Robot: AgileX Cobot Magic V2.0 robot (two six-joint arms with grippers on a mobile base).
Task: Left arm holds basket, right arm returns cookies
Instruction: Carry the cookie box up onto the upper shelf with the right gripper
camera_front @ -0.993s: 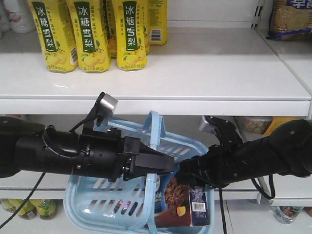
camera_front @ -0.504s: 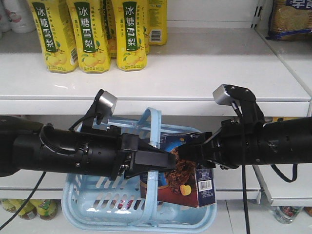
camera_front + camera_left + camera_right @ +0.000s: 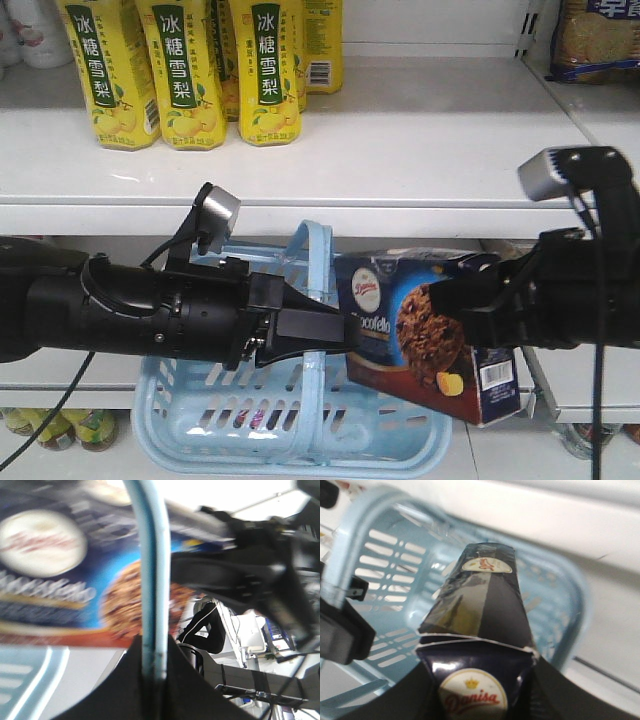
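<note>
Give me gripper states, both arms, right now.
Left gripper: shut on the basket handle.
Right gripper: shut on the cookies, box lifted above the basket.

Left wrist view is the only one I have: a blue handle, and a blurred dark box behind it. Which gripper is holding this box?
Observer: The right gripper holds the cookies. The front view shows its jaws shut on the right end of the box.
Operator: And the handle, is it really gripped?
Observer: Yes. The left gripper is shut on one hoop handle, and the basket hangs below it.
Operator: What is above the arms?
Observer: A white shelf, with yellow bottles standing at its left end.
</note>
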